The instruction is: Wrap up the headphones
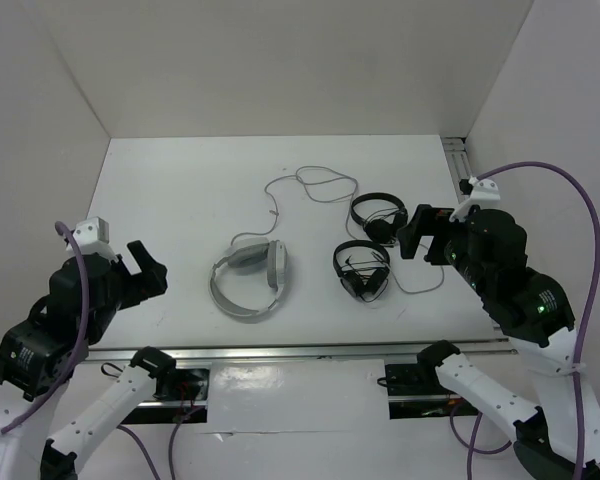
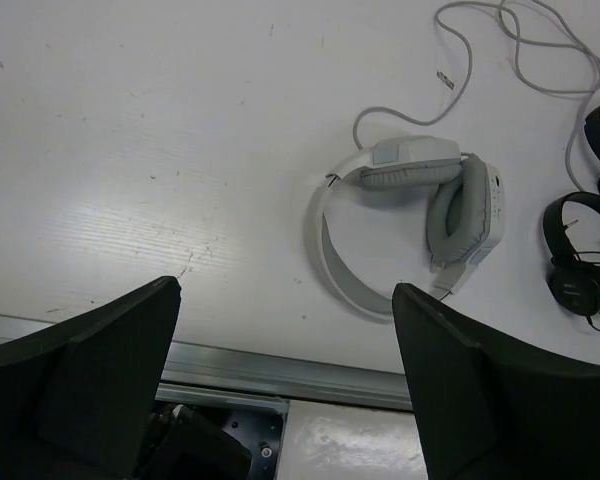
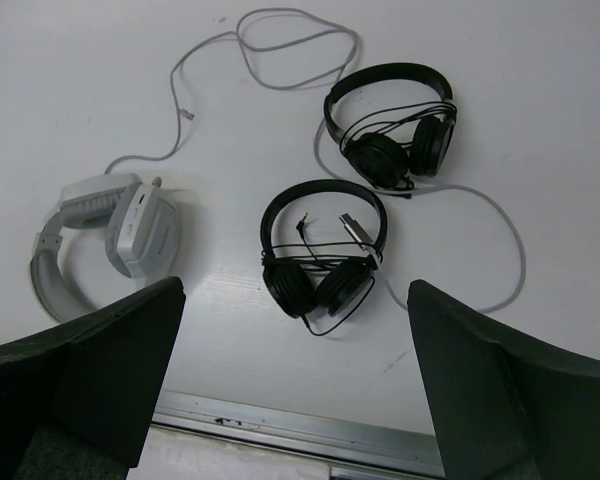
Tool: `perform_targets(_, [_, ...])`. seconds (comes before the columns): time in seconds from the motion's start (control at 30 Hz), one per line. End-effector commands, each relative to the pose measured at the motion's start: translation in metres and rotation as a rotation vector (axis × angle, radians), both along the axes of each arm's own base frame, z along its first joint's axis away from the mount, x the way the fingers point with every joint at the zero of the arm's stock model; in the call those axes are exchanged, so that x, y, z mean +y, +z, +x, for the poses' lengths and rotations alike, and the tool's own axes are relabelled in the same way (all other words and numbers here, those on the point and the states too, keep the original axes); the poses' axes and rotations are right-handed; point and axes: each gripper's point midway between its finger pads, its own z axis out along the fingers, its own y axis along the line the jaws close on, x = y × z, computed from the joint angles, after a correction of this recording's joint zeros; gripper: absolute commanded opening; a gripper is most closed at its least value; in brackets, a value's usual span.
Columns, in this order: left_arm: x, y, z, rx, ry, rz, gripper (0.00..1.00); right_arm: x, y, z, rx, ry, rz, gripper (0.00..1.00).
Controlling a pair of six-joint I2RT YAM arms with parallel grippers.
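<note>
**Both arms wait over the table with their jaws spread wide, holding nothing.**

The headphones [image 1: 276,265] lie flat on the white table [image 1: 170,200], a little left of its middle and near the metal rail [image 1: 300,350] at the front edge. Their earcups are folded in against each other and the wide band curves toward the rail. Their thin grey cable [image 3: 176,68] runs away from them toward the far side, where it lies in loose loops with its plug end on the nearer black headphones. Two black headphones [image 1: 362,268] sit just to the right, one behind the other, apart from the grey pair. The left gripper [image 1: 148,268] hangs over the table's left edge, well apart from the headphones. The right gripper [image 1: 425,235] hangs beside the black pairs, touching neither.
</note>
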Motion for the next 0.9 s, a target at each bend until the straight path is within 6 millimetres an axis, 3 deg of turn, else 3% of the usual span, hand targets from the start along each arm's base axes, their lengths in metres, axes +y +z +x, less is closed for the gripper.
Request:
perform_targets(0.0, [-0.007, 0.009, 0.003, -0.044, -0.01, -0.049, 1.0, -0.006, 0.01, 0.001, -0.037, -0.035, 0.007, 1.0])
perform_targets(0.17, [-0.025, 0.016, 0.002, -0.1, -0.091, -0.138, 1.0, 0.011, 0.007, 0.002, -0.028, 0.049, 0.023, 1.0])
perform_targets(0.27, [-0.046, -0.013, 0.014, -0.005, -0.098, -0.22, 1.0, 0.018, -0.013, 0.014, 0.057, 0.041, 0.001, 1.0])
perform_targets(0.3, [-0.055, -0.047, 0.021, 0.105, -0.093, -0.214, 1.0, 0.021, -0.021, 0.016, 0.086, 0.042, 0.005, 1.0])
perform_targets(0.33, [-0.061, -0.061, 0.026, 0.146, -0.086, -0.231, 1.0, 0.025, -0.028, 0.019, 0.103, 0.052, 0.002, 1.0])
perform_targets(0.47, [-0.073, -0.076, 0.048, 0.161, 0.012, -0.337, 1.0, 0.036, -0.039, 0.028, 0.119, 0.076, 0.02, 1.0])
perform_targets(0.6, [-0.089, -0.125, 0.062, 0.316, 0.083, -0.349, 1.0, 0.046, -0.052, 0.04, 0.15, 0.099, 0.008, 1.0])
perform_targets(0.73, [-0.095, -0.174, 0.053, 0.43, 0.242, -0.309, 1.0, 0.053, -0.057, 0.043, 0.165, 0.135, 0.0, 1.0])
perform_targets(0.87, [-0.106, -0.196, 0.051, 0.443, 0.292, -0.346, 1.0, 0.057, -0.053, 0.042, 0.159, 0.161, 0.007, 1.0])
